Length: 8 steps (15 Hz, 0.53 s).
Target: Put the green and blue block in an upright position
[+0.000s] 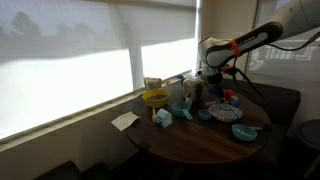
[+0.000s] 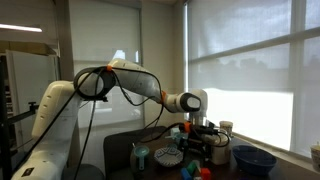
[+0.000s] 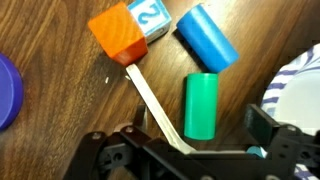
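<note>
Table [image 3: 60, 120], wrist view: near cylinder [image 3: 201, 105] lies flat, far cylinder [image 3: 207, 37] beyond it; cube [image 3: 118, 45] to their left, touching numbered block [image 3: 148, 18].

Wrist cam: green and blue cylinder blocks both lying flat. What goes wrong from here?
The green cylinder block lies on its side and may roll when the open gripper closes on it.
The flat wooden stick runs beside it toward the gripper; a finger could snag it and drag the orange cube at its end.
The blue cylinder block lies close to that cube and could get knocked.
</note>
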Each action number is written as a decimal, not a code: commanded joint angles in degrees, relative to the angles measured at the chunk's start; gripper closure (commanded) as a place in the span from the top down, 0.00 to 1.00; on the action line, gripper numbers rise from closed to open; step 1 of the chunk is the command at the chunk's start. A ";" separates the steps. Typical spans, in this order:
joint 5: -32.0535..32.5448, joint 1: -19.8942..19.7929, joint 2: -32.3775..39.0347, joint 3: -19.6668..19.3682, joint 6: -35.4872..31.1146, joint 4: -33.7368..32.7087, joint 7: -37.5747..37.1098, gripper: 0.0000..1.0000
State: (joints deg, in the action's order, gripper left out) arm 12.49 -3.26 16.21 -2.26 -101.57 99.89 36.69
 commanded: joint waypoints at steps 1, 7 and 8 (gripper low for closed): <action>-1.93 -0.83 -0.05 1.10 -0.34 0.72 0.09 0.72; -1.62 -0.73 0.48 1.27 -0.25 0.85 -0.21 0.30; -1.61 -0.77 0.52 1.26 -0.25 0.85 -0.18 0.23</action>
State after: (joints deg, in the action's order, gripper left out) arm 11.70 -3.28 16.62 -1.74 -101.57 100.40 36.70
